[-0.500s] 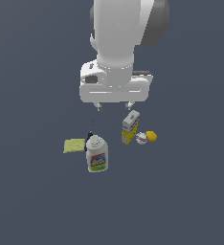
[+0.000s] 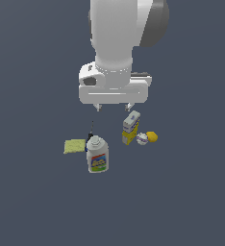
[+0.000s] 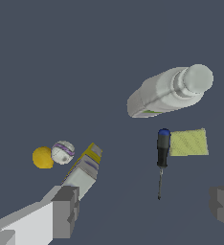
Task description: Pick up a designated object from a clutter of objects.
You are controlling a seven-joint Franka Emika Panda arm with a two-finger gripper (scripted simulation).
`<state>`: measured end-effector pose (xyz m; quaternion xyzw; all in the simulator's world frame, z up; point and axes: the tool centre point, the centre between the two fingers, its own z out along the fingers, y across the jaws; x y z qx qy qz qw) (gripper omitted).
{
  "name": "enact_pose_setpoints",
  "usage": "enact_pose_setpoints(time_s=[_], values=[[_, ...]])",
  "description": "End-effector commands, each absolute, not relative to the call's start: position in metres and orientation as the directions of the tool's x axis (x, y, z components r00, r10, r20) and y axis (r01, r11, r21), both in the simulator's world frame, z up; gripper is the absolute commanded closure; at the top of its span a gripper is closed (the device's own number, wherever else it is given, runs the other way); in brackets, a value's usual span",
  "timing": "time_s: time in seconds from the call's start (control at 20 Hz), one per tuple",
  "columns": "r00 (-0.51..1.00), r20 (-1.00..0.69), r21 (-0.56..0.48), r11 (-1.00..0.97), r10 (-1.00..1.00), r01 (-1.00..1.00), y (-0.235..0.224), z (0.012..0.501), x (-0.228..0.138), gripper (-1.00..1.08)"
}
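The yellow-green pad [image 2: 75,146] lies flat at the exterior view's left end of the clutter, beside the white labelled bottle [image 2: 96,154]. In the wrist view the pad [image 3: 189,142] lies next to the blue-black screwdriver [image 3: 162,153] and near the standing bottle [image 3: 169,92]. My gripper [image 2: 113,107] hangs open and empty well above the clutter, up and to the exterior view's right of the pad. Its fingers [image 3: 66,210] are spread wide, with the gripper [image 3: 145,208] touching nothing.
The yellow-white box [image 2: 130,127], the small white ball [image 2: 142,139] and the yellow fruit [image 2: 152,137] sit at the exterior view's right of the bottle. The screwdriver [image 2: 91,132] lies behind the bottle. The box [image 3: 84,170] shows close to one finger in the wrist view.
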<state>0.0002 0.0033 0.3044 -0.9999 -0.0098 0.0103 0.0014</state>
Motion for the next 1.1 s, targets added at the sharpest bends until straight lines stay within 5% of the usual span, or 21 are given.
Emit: enact_pose_setpoints(time_s=[0.0,0.5,1.05], values=[[1.000,-0.024,-0.006,-1.000,0.018,0.018,0.003,0.305,0.000,-0.92],[0.998,-0.024,-0.013,-0.999,-0.051,-0.051,-0.005,0.293,0.004,-0.92],[0.937,-0.031,-0.032,-0.936,-0.348,-0.349,-0.043,0.240,0.016,-0.92]])
